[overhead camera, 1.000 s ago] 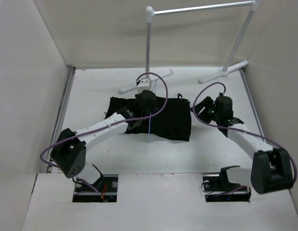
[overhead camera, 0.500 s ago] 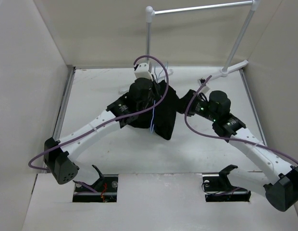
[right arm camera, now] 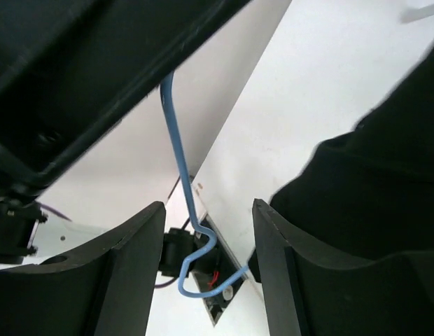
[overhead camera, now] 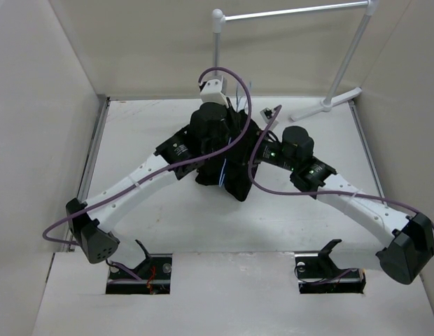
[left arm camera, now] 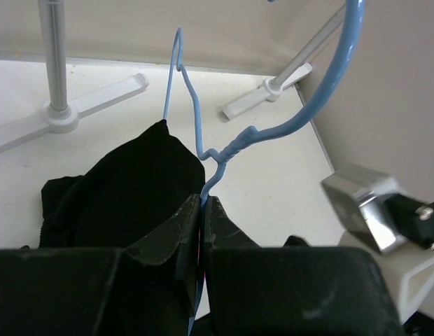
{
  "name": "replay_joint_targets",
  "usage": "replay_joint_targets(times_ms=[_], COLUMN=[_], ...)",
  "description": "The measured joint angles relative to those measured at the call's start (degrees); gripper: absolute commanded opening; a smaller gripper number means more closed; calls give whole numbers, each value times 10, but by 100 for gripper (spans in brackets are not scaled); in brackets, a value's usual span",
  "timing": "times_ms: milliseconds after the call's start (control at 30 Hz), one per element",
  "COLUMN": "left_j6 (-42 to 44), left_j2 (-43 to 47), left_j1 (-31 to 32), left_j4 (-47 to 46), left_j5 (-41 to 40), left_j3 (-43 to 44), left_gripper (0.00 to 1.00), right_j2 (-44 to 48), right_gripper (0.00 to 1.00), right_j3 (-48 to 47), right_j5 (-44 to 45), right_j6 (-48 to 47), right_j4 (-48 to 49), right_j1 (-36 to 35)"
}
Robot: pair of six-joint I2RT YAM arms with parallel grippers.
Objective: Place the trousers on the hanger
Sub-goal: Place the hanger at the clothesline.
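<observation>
In front of the white rail stand [overhead camera: 217,63], both arms are now meeting over the middle of the tabletop [overhead camera: 147,133]. A second ago they were working well apart. The right arm has been swinging in from the side of the stand's right foot, and it is now crowding against the left arm just in front of the stand's left post.

The black trousers [overhead camera: 236,185] are no longer lying spread flat in front of the stand. They are hanging in a gathered bundle beneath the two wrists, and the left wrist view shows one fold peaking right against the wire. The pale blue hanger [left arm camera: 231,145] is rising with them, its hook pointing up toward the stand's feet.

The left claw [left arm camera: 203,217] is staying clenched on the hanger's wire just below the twisted neck. The right claw [right arm camera: 207,210] is closing, with its fingers still apart. The blue wire is passing through the gap, the cloth is lying just beside one finger, and nothing is being gripped.

The garment seems to be going onto the hanger, with the free claw probably lining up to pull cloth over the wire. How securely the trousers are draped cannot be told.
</observation>
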State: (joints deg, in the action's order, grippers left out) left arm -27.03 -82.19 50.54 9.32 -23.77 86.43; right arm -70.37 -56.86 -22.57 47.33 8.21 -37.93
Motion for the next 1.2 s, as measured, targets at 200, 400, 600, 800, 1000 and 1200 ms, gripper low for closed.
replay_joint_targets(times_ms=[200,400,600,800,1000,1200], left_j6=[0,-1,-9,-12,-15,-19], left_j2=[-13,-15,-15,-15,-14,-4], left_j1=[8,8,2,-5,-20,-48], left_j4=[1,3,-5,-33,-54,-67], left_j5=[0,0,0,-5,-3,11], left_j3=[18,22,25,30,47,63], left_gripper=[0,0,8,36,46,46], right_j2=[-6,-4,26,38,35,20], right_gripper=[32,12,2,0,0,0], right_j3=[0,0,0,-33,-81,-117], right_j5=[-1,14,21,16,11,10], right_j6=[-4,-10,-11,-25,-52,-71], right_j4=[10,17,11,-20,-74,-78], right_j1=[-28,-30,-27,10,47,66])
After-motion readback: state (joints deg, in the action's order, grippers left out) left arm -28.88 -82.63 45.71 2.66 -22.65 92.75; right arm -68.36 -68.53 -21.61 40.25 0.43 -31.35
